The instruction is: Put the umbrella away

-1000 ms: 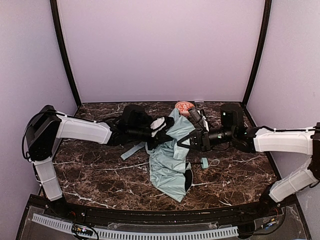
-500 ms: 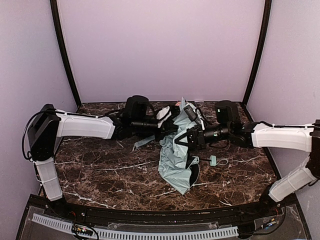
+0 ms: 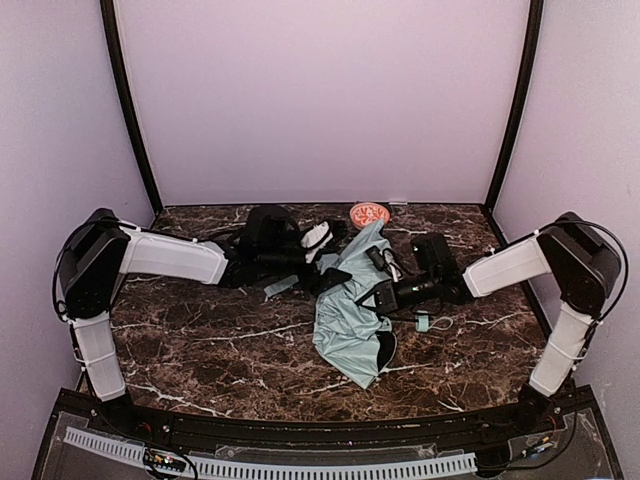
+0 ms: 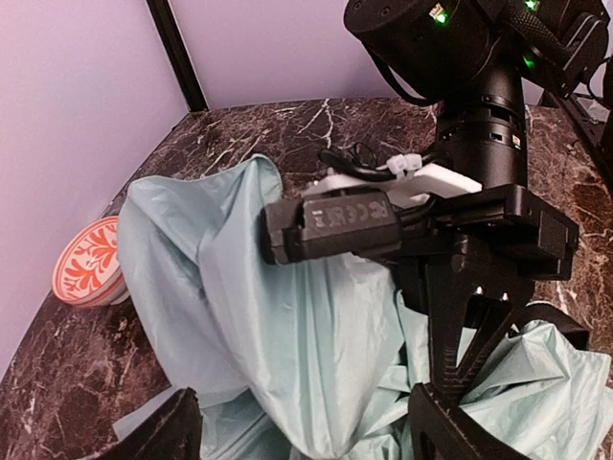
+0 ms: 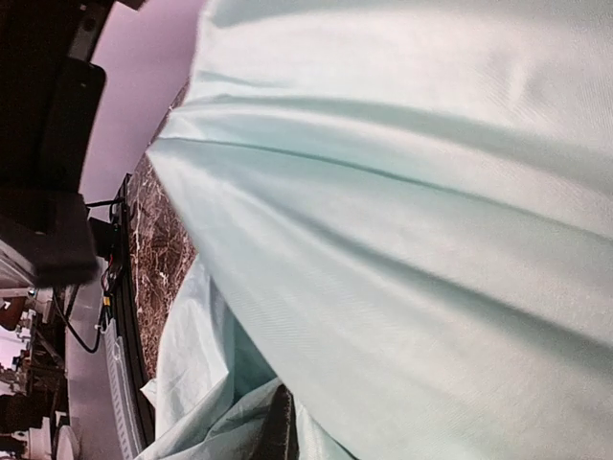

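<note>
Left pincer stands apart in its wrist view; overhead, right pincer clamps the umbrella.

Top view: looked down from high above and behind the arm bases, well back from the umbrella, facing the rear wall. Took in the whole marble table, with the umbrella near its middle.

Left wrist view: sat low and close on the umbrella's left side and looked rightward across its heaped fabric.

Right wrist view: set right against the umbrella, filled mostly with pale fabric, with a sliver of table beside it.

Shared by top and left wrist views: the umbrella, the right arm above it, and the patterned bowl behind it. Shared by all three: the umbrella's fabric.
</note>
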You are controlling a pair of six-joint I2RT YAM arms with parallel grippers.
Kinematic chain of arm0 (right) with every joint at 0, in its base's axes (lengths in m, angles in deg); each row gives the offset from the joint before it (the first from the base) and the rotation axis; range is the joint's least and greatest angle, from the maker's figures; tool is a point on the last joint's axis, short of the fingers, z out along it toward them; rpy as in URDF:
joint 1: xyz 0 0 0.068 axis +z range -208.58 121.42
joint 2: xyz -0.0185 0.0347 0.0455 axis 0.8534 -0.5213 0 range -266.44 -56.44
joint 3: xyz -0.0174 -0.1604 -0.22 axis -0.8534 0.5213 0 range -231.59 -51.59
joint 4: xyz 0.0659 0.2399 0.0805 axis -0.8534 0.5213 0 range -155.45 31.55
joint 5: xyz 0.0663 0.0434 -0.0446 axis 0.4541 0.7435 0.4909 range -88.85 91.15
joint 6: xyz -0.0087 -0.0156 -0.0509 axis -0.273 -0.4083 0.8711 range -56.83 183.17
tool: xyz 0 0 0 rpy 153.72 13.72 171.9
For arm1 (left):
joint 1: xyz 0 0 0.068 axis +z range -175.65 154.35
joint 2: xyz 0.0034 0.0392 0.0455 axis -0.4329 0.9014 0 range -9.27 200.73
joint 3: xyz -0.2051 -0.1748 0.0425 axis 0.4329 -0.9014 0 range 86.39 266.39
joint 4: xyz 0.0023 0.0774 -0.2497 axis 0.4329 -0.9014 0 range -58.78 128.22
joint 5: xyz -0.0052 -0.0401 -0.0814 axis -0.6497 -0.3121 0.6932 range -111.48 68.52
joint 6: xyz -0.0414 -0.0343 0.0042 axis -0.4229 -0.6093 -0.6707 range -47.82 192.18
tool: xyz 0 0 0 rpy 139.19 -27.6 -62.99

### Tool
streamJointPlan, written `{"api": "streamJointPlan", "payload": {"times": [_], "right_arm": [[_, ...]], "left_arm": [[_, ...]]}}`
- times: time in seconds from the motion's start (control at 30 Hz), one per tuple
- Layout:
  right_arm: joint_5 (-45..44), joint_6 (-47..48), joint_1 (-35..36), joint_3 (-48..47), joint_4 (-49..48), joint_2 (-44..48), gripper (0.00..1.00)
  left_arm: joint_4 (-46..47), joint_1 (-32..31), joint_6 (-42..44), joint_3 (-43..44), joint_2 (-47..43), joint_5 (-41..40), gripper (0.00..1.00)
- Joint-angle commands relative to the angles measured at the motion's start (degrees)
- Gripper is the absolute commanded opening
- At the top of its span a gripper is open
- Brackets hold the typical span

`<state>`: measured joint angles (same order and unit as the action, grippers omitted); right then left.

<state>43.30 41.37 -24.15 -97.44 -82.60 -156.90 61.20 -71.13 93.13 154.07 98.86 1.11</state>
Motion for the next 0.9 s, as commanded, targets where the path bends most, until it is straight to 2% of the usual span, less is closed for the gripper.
{"api": "streamJointPlan", "payload": {"times": [0.0, 0.13, 0.23, 0.3, 0.4, 0.53, 0.63, 0.73, 0.87], "right_arm": [[-0.6, -2.9, -0.4, -1.2, -4.3, -1.9, 0.00], [-2.9, -5.7, -1.4, -2.6, -3.0, -5.2, 0.03], [-2.9, -7.3, -1.5, -3.3, -3.0, -7.8, 0.04], [-2.9, -7.7, -1.5, -3.5, -2.4, -8.5, 0.05], [-4.4, -6.3, -1.5, -4.0, 1.0, -8.1, 0.07], [-5.6, -3.1, -1.5, -6.1, 6.5, -9.3, 0.09], [-5.8, -1.2, -1.3, -7.1, 8.9, -10.7, 0.11], [-4.9, 0.2, -0.9, -7.7, 10.9, -11.4, 0.13], [-6.2, 6.2, 1.6, -8.9, 18.0, -10.8, 0.18]], "left_arm": [[-4.4, -0.2, 6.3, 1.2, -5.7, -1.8, 0.76], [-4.9, -2.7, 18.5, -5.9, -12.2, 3.1, 0.71], [-11.9, -4.7, 25.3, -6.1, -10.6, 6.6, 0.66], [-17.2, -6.0, 27.4, -4.2, -7.7, 6.2, 0.68], [-17.7, -6.9, 29.5, -5.4, -5.9, 7.1, 0.75], [-11.7, -7.6, 28.5, -7.8, -3.8, 10.4, 0.83], [-4.5, -8.6, 26.2, -10.5, -2.4, 9.2, 0.84], [-1.3, -9.7, 24.0, -11.5, -1.7, 6.1, 0.83], [-4.9, -9.8, 19.7, -9.9, -3.7, 6.1, 0.81]]}}
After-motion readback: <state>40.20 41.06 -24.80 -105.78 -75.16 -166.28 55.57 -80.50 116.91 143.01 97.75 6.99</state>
